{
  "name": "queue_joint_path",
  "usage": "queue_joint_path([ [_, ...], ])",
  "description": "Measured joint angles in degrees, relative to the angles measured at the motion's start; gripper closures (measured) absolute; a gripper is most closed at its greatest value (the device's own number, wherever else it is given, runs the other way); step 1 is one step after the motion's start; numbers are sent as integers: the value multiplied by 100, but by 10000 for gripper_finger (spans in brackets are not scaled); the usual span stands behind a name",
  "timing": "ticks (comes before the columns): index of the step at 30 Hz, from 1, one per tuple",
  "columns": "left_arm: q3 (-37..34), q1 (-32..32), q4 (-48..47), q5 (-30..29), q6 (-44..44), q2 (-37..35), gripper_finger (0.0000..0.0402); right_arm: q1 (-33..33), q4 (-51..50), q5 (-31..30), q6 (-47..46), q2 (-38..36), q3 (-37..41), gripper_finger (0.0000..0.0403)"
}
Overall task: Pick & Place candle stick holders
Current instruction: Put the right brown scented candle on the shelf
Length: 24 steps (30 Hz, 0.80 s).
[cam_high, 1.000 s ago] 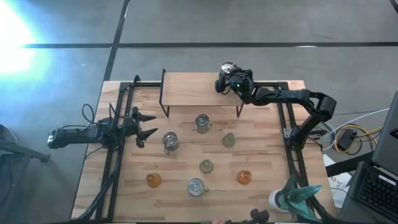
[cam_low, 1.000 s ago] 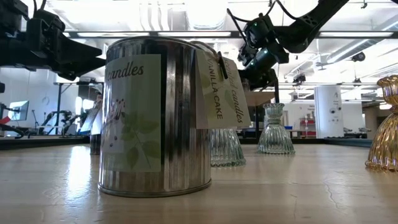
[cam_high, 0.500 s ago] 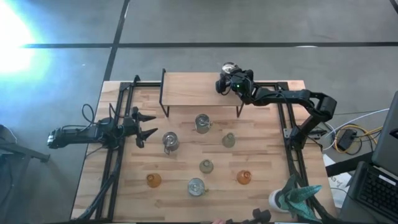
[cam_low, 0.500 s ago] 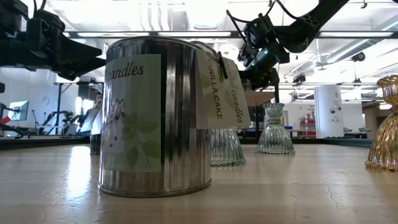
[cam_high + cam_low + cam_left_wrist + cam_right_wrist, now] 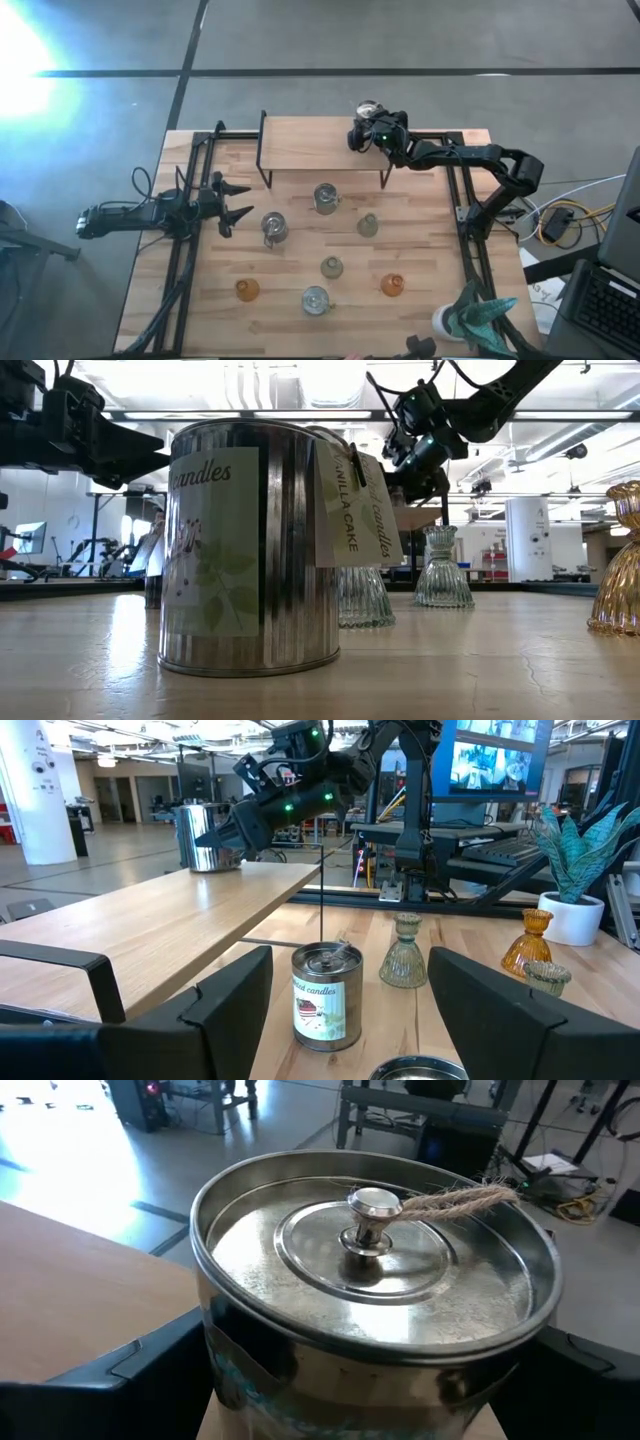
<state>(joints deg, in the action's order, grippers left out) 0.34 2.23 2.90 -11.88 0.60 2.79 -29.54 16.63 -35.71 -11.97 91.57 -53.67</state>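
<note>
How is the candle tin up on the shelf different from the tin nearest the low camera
The shelf tin stands on the raised wooden shelf, between the fingers of the right end effector; the front tin stands on the table, free of both arms. The shelf tin shows its lid, with a knob and a twine strand; the front tin shows a "candles" label and a hanging "vanilla cake" tag. Both are upright, silvery metal tins.

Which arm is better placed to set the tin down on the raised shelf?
The right. Its gripper is at the raised shelf's far edge with the silver tin between its fingers. The left gripper hangs open, empty, at the table's left side.
</note>
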Motion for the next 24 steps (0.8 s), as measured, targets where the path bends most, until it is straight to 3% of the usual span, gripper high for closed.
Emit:
queue_joint_path([
  [12, 0, -1, 0, 0, 0, 0, 128, 0, 29, 147, 20, -11, 39, 33],
  [17, 0, 0, 0, 0, 0, 0, 128, -16, 52, 153, 10, -11, 46, 8],
  [24, 0, 0, 1, 0, 0, 0, 128, -24, 67, 168, 5, -13, 46, 4],
])
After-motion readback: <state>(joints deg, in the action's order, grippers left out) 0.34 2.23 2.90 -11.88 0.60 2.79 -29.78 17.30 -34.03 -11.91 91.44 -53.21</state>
